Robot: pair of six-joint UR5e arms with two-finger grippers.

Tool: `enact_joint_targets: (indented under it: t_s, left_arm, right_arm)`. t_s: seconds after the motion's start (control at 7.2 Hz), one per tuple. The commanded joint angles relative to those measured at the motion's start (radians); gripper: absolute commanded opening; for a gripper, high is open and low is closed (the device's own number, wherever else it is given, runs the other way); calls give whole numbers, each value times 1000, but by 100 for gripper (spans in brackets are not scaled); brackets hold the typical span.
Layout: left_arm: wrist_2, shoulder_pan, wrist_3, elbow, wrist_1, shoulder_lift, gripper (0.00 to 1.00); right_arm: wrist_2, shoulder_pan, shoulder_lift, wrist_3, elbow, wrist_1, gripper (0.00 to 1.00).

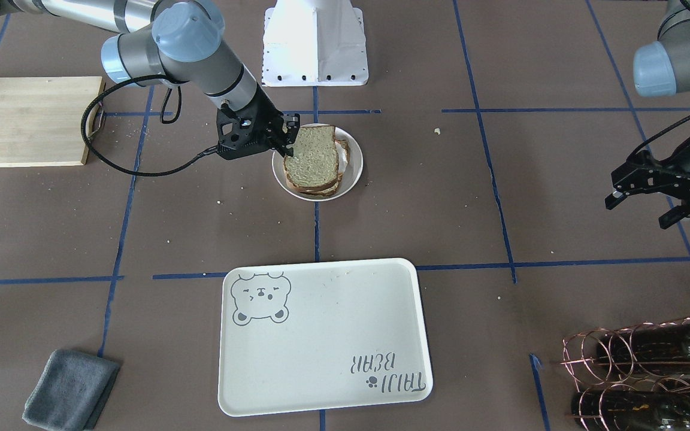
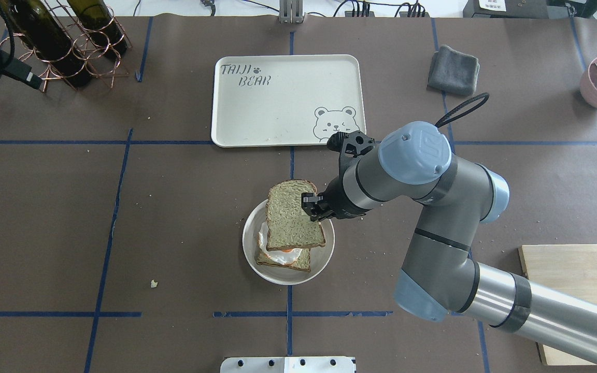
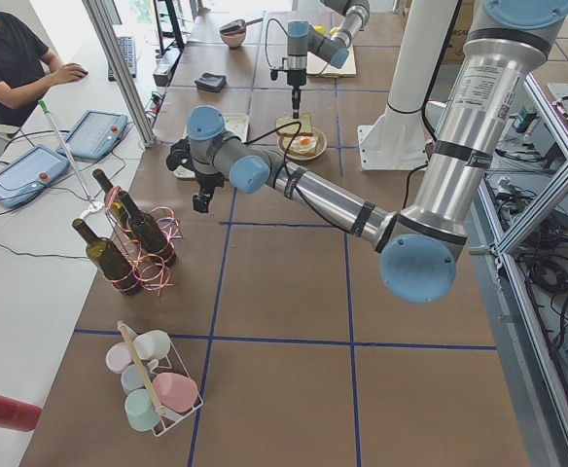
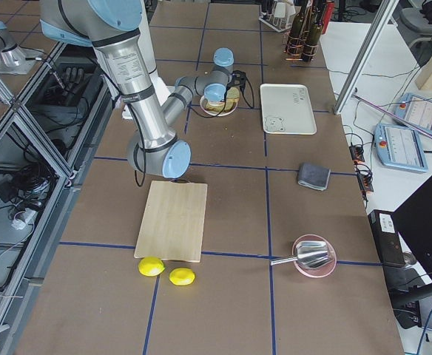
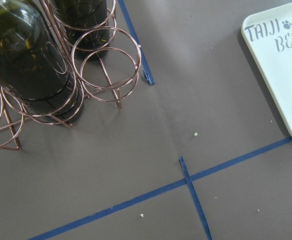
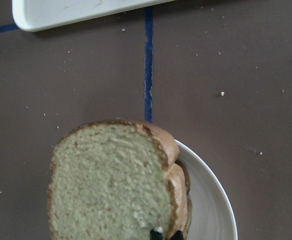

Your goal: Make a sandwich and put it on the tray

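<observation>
Sandwich slice point(image 2: 291, 221) within right end effector point(image 2: 313, 205)

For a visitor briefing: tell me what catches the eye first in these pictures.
The right gripper pinches the top bread slice by its edge, over a plate at mid-table holding the fried egg on the bottom slice. Beyond it lies the cream bear tray, with no food on it yet. The left gripper hangs open at the side, by the wine bottles.

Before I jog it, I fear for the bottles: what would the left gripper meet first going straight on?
The left gripper would probably meet bare table near the blue tape cross, between bottle rack and tray; depth is unclear.
</observation>
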Motion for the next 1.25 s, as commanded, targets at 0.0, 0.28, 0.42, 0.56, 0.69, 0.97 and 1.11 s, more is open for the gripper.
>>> enact_joint_targets:
  t_s: [0.0,0.28,0.42,0.56,0.69,0.97,1.11]
  left_arm:
    - [0,0,0,2,0,0,100]
    - [0,0,0,2,0,0,100]
    - [0,0,0,2,0,0,100]
    - [0,0,0,4,0,-2,100]
    - [0,6,-2,5,0,-3,100]
    - [6,72,-172,4,-68,-30,100]
    - [12,127,-307,-1,-146,-32,100]
  right_arm:
    - [-28,-24,40,11,-53,2,0]
    - [-30,-50,37,31,-56,-5,0]
    - [-28,-51,34,31,-56,-6,2]
    - [-30,-52,28,31,-57,-8,75]
    - [-28,-47,28,31,-54,-11,99]
    - [2,17,24,28,-48,-15,100]
    - [13,65,-10,21,-33,-15,100]
